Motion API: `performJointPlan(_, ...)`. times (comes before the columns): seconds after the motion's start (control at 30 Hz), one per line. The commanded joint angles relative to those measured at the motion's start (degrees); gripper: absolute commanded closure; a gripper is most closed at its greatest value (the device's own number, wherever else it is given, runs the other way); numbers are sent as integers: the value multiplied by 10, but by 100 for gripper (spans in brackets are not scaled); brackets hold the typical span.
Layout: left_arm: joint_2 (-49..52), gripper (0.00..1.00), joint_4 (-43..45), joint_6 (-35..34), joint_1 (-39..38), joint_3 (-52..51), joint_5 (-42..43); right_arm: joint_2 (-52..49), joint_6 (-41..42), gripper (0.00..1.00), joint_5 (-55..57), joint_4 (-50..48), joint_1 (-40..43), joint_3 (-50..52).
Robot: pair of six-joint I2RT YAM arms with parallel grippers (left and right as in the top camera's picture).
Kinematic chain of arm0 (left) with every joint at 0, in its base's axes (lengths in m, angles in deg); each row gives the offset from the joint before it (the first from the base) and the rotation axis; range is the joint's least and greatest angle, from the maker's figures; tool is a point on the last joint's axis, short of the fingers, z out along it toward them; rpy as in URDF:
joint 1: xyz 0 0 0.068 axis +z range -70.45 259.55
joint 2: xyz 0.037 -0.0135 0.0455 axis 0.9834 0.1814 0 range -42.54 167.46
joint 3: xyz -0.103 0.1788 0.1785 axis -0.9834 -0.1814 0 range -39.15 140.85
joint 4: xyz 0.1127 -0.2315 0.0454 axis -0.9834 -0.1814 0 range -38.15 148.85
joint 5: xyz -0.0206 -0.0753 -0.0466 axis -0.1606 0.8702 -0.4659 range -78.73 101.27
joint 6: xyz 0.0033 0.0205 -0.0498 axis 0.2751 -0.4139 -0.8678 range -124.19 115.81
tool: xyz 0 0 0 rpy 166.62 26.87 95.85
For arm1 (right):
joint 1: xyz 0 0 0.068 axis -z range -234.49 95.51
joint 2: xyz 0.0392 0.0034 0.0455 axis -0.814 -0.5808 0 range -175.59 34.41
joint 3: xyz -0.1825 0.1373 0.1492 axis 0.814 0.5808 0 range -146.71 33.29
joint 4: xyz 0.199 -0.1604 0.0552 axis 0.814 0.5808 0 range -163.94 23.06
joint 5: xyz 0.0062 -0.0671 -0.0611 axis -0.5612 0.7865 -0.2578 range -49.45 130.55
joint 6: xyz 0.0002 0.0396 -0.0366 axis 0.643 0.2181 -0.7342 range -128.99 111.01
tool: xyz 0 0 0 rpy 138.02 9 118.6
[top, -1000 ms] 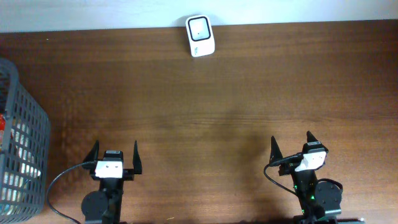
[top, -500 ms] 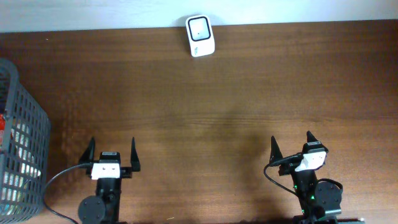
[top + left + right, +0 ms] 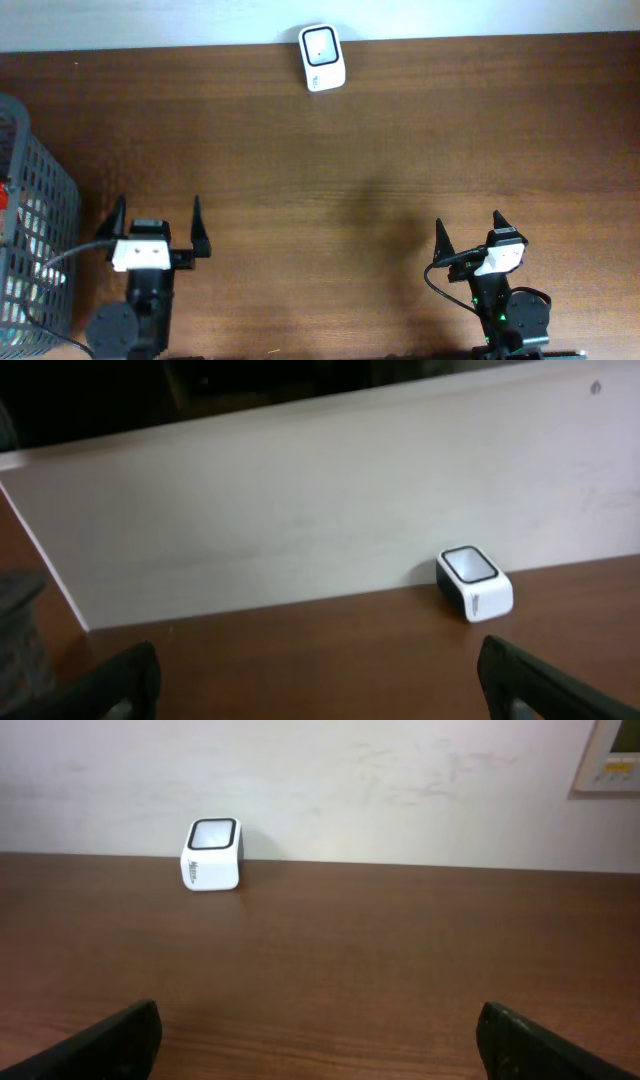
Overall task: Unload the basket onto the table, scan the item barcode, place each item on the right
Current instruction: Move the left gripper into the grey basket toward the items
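Observation:
A white barcode scanner (image 3: 322, 57) with a dark window stands at the table's far edge against the wall; it also shows as the scanner (image 3: 474, 584) in the left wrist view and the scanner (image 3: 212, 854) in the right wrist view. My left gripper (image 3: 158, 205) is open and empty near the front left, beside the basket. The same left gripper (image 3: 320, 682) has only bare wood between its fingers. My right gripper (image 3: 468, 222) is open and empty at the front right, as the right gripper (image 3: 320, 1042) shows. The item is not clearly visible; only red and white shapes (image 3: 28, 240) show through the basket's mesh.
A grey wire basket (image 3: 55, 195) stands at the table's left edge, close to the left arm. The wooden table (image 3: 400, 150) runs back to a pale wall (image 3: 400, 780). A small wall panel (image 3: 610, 755) hangs at the upper right.
My left arm has swung to the left and a little forward, toward the basket, still open. The right arm and the scanner have not moved.

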Motion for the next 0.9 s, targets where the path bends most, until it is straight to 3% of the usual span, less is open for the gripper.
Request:
performJointPlan(0.0, 74, 1, -36, 5, 0, 96, 5, 2, 0, 1, -5, 2, 4, 3)
performJointPlan(0.2, 247, 1, -200, -11, 0, 299, 33, 2, 0, 1, -5, 2, 4, 3)
performJointPlan(0.33, 398, 1, -362, -12, 0, 488, 76, 2, 0, 1, -5, 2, 4, 3)
performJointPlan(0.47, 574, 1, -573, -12, 0, 739, 95, 2, 0, 1, -5, 2, 4, 3)
performJointPlan(0.73, 656, 1, -606, -9, 0, 779, 119, 2, 0, 1, -5, 2, 4, 3)
performJointPlan(0.87, 657, 1, -580, -40, 36, 798, 41, 2, 0, 1, -5, 2, 4, 3)
